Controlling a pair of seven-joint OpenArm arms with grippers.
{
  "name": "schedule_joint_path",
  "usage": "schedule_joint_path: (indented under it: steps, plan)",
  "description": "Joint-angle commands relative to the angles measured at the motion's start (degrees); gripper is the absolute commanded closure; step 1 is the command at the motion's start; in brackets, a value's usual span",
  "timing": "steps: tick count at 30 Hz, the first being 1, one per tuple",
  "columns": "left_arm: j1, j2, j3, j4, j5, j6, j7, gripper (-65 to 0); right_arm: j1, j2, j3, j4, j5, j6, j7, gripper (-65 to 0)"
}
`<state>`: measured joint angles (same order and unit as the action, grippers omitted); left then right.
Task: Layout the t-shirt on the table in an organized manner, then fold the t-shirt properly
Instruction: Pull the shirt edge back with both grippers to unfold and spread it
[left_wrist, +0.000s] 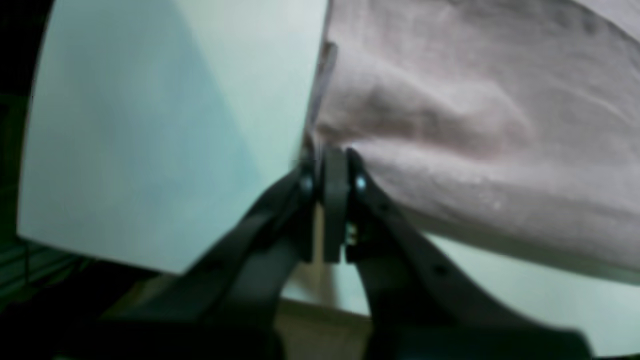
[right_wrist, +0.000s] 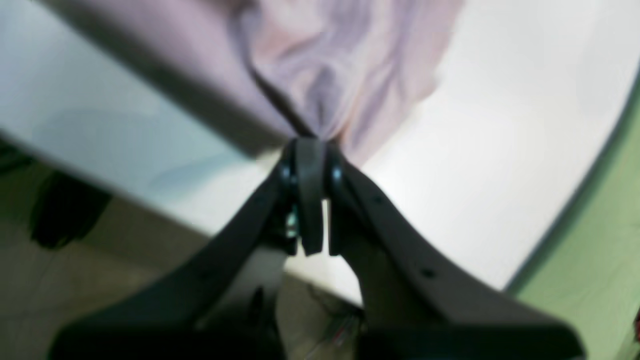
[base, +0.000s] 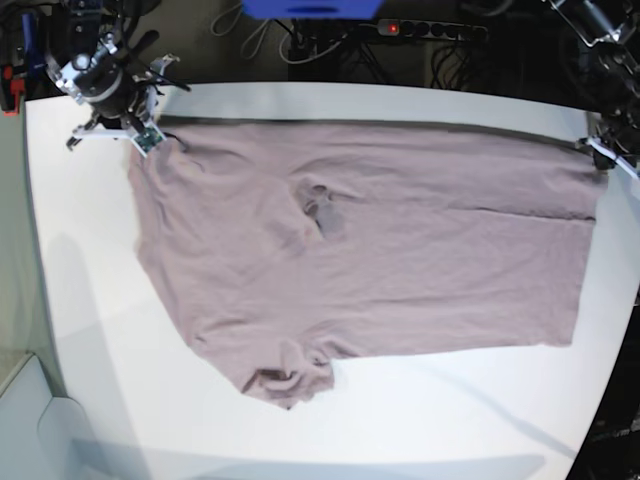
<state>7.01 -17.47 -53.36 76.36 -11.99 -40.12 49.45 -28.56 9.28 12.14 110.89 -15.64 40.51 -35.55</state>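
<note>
The mauve t-shirt (base: 380, 260) lies spread sideways across the white table (base: 90, 300). Its far edge is stretched in a straight line between both grippers and casts a dark shadow strip. My right gripper (base: 143, 137) is shut on the far-left corner of the cloth. In the right wrist view that gripper (right_wrist: 310, 142) pinches bunched, wrinkled t-shirt fabric (right_wrist: 340, 65) above the table (right_wrist: 500, 150). My left gripper (base: 600, 150) is shut on the far-right corner. Its wrist view shows the gripper (left_wrist: 332, 152) clamping the t-shirt's edge (left_wrist: 450, 125) over the table (left_wrist: 150, 125). One sleeve is crumpled at the near side.
Beyond the table's far edge lie a power strip (base: 430, 28) with a red light, cables and a blue object (base: 310, 8). The table's rounded edge meets a green surface (right_wrist: 600, 250) in the right wrist view. Bare white tabletop stretches in front of the shirt.
</note>
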Motion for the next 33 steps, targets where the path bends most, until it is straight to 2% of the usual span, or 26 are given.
schedule_joint_path:
  steps: [1,16,20,22,26,28,30,33]
  plan:
    - [0.5,-0.9,-0.2,1.0,-0.6,0.1,-0.7,-0.3,0.1,0.4,0.3,1.1,0.1,-0.5,0.7,0.0]
    - [5.7,0.3,-0.2,1.0,-0.5,0.1,-0.8,-0.5,-2.7,0.3,0.9,0.8,0.1,-0.5,0.3,0.0]
    - [6.0,0.2,-0.2,1.0,-0.5,0.1,-0.5,-1.7,-2.6,-1.4,4.7,0.9,-0.1,-0.5,0.5,-1.7]
    - [6.0,0.0,-0.2,1.0,-0.5,0.1,-0.5,-8.4,-2.4,-1.6,6.3,0.9,-0.1,-0.5,0.5,-7.6]
    - [6.0,-0.1,-0.2,1.1,-0.8,0.1,-0.4,-28.0,-2.3,-1.6,8.5,0.9,-0.1,-0.5,0.5,-19.0]
    - [6.0,-0.2,-0.3,1.1,-1.0,0.1,-0.4,-35.6,-2.3,-1.6,9.6,0.9,-0.1,-0.5,0.6,-22.4]
    - [6.0,0.1,-0.3,1.1,-1.1,0.1,-0.7,-39.6,-2.3,-1.6,10.1,1.0,-0.1,-0.5,0.6,-23.8]
    - [5.8,0.3,-0.4,1.1,-1.1,0.1,-0.8,-41.1,-2.2,-1.4,10.4,1.0,-0.1,-0.5,0.6,-24.4]
